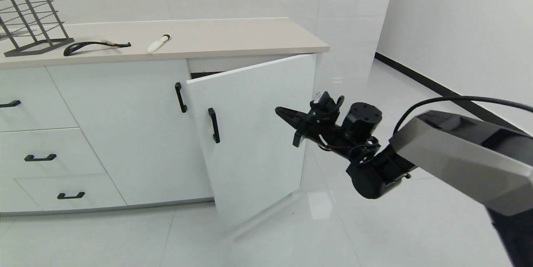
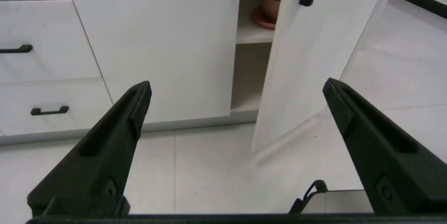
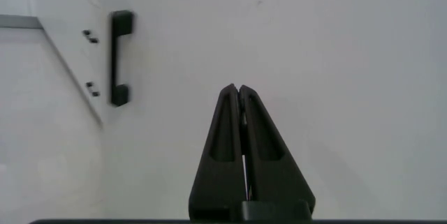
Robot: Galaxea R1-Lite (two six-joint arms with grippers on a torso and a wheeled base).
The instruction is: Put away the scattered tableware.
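One black wire rack (image 1: 29, 13) stands at the far left of the beige countertop (image 1: 233, 36), its open tiers apparently meant for storage. Just beside its base lies a long black curved ladle (image 1: 93, 45), flat on the counter. Further right, apart from the ladle, lies a short white-handled utensil (image 1: 158, 43). Both pieces are loose and unstored, so the tableware is judged not yet put away.

Below the counter and further right, the white cabinet door (image 1: 254, 133) with its black bar handle (image 1: 214, 125) hangs partly open, evidently to give access to the shelves. The left wrist view shows a terracotta-coloured dish (image 2: 267, 11) on an inner shelf.

The left gripper (image 2: 237, 88) is low and faces the cabinet front, with its fingers spread and holding nothing.

At the right, the right gripper (image 1: 280, 111) sits close to the door's outer face, away from the handle. Its fingers are pressed together and empty. That posture suits nudging the panel rather than gripping it.

Risk noted: the swinging door stands between the arm and the counter, so either utensil would be reached more safely from the left
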